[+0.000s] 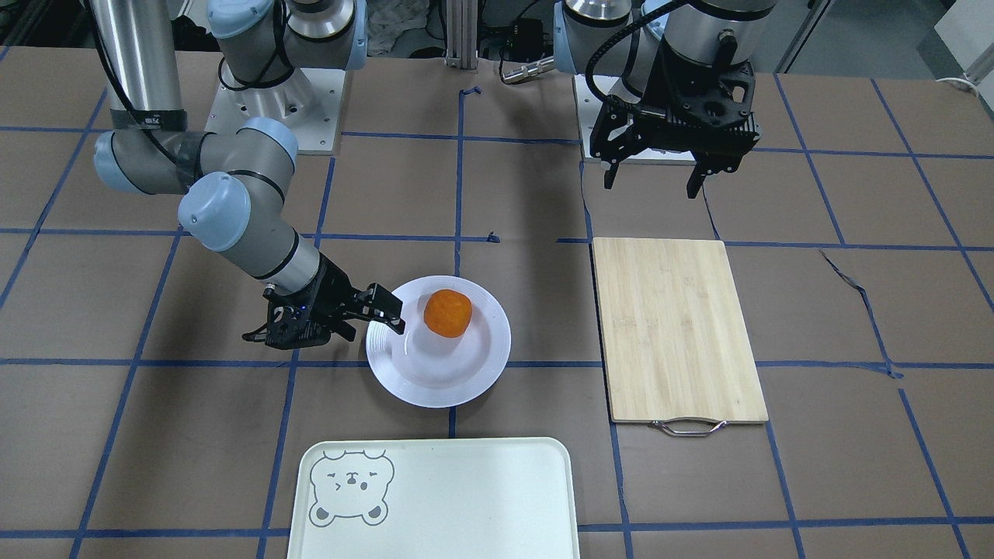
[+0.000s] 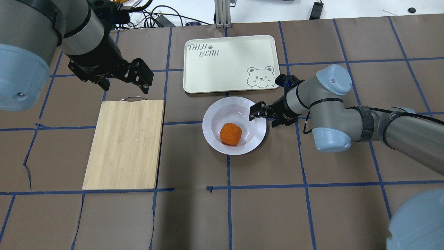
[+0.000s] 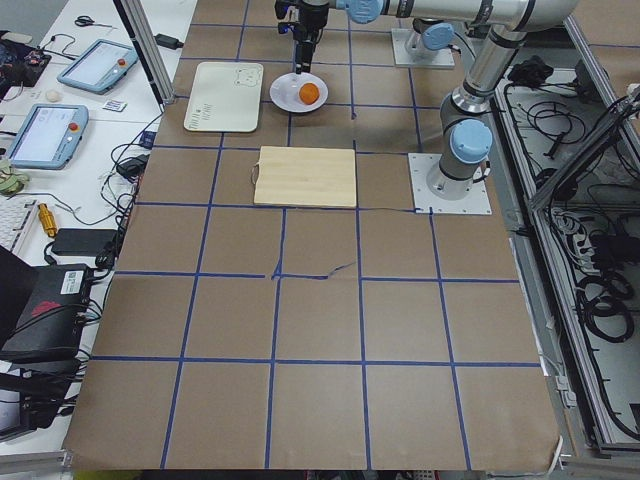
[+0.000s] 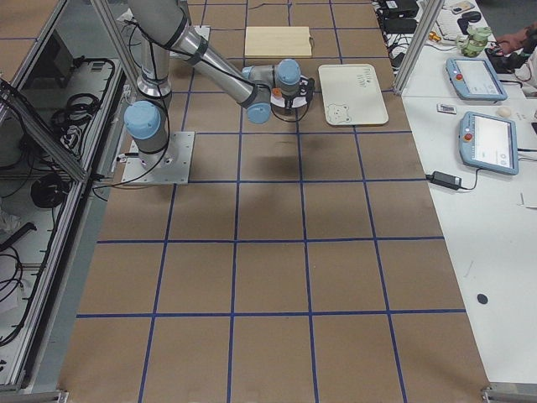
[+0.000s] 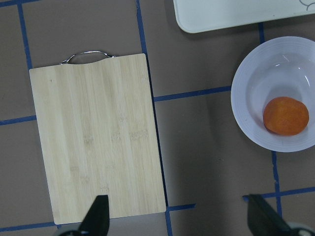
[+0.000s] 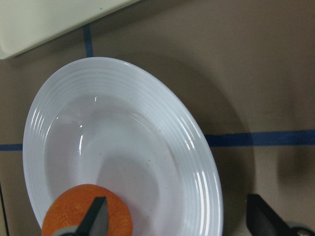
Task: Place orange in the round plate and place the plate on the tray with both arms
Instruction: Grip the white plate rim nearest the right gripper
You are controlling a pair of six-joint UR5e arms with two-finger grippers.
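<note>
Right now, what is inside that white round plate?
One orange lies in the sunken centre of the round plate, and nothing else. The patch of plate beneath the orange is hidden.

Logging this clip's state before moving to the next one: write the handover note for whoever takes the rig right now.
Right claw: open, one finger over the round plate, one outside its rim; not yet closed.
Left claw: open, holding nothing, hovers near the cutting board, away from the plate.
The orange lies in the plate; the plate is on the table beside the tray.
Done: orange plated.
Left: the right claw grips the plate and sets it on the tray.
</note>
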